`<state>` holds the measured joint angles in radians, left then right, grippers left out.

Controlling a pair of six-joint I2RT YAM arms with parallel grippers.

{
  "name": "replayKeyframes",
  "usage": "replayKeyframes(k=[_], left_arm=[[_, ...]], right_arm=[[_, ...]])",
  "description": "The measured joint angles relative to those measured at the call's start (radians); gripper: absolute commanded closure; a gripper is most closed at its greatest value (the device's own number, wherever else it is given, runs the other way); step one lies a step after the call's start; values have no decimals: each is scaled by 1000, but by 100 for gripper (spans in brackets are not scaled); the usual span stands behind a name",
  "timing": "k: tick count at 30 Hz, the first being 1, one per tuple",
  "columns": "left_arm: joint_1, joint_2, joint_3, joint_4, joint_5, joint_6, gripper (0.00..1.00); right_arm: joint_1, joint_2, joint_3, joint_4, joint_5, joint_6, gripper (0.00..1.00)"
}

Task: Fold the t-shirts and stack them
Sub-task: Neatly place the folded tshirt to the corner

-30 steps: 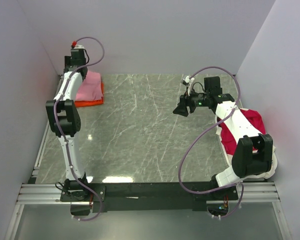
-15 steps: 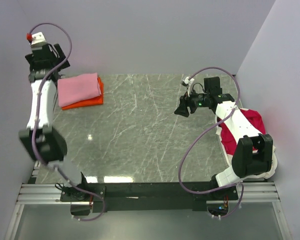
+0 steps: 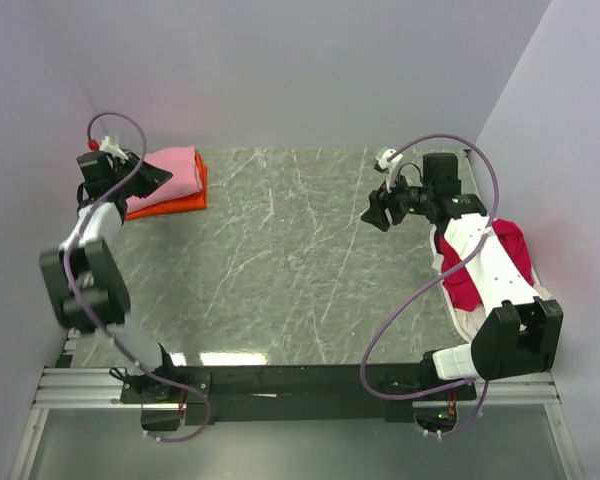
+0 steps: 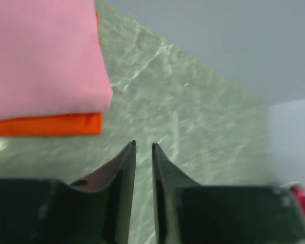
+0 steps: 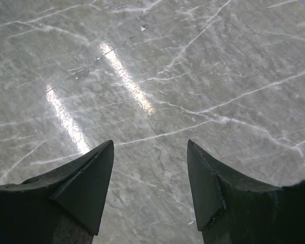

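Two folded t-shirts are stacked at the table's back left, a light pink one [image 3: 175,170] on top of a bright orange-red one [image 3: 170,205]. The left wrist view shows the pink tee [image 4: 40,56] and the orange edge [image 4: 46,124] under it. My left gripper [image 3: 150,178] [image 4: 143,146] hovers at the stack's left edge, touching no cloth, its jaws a narrow gap apart and empty. A crumpled crimson tee [image 3: 510,245] with pale cloth [image 3: 464,318] beside it lies at the right edge, partly under the right arm. My right gripper [image 3: 373,215] [image 5: 150,144] hangs open and empty over bare marble.
The grey marble table [image 3: 280,270] is boxed in by pale walls on the left, back and right. A black rail with both arm bases runs along the near edge [image 3: 300,380]. The left arm's cable loops above its wrist.
The left arm lifted off the stack, swung out left and came back down beside it; its jaws opened wide, then narrowed. The right gripper drifted slightly right, still open.
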<state>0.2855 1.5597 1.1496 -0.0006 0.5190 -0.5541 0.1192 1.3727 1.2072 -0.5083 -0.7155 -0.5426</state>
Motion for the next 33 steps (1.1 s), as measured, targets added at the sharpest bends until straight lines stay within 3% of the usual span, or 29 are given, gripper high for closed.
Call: replayKeyframes(k=[3, 7, 11, 23, 33], left_arm=[[42, 275, 101, 162, 169, -164, 85], [51, 535, 282, 217, 270, -294, 87], [41, 643, 418, 193, 297, -314, 91], [25, 834, 468, 89, 349, -233, 86], [25, 776, 500, 3, 377, -188, 59]], right_arm=[[0, -10, -18, 0, -2, 0, 34], [0, -14, -46, -11, -3, -2, 34], [0, -7, -47, -13, -4, -6, 34], [0, 28, -47, -29, -3, -21, 34], [0, 34, -47, -35, -6, -25, 34]])
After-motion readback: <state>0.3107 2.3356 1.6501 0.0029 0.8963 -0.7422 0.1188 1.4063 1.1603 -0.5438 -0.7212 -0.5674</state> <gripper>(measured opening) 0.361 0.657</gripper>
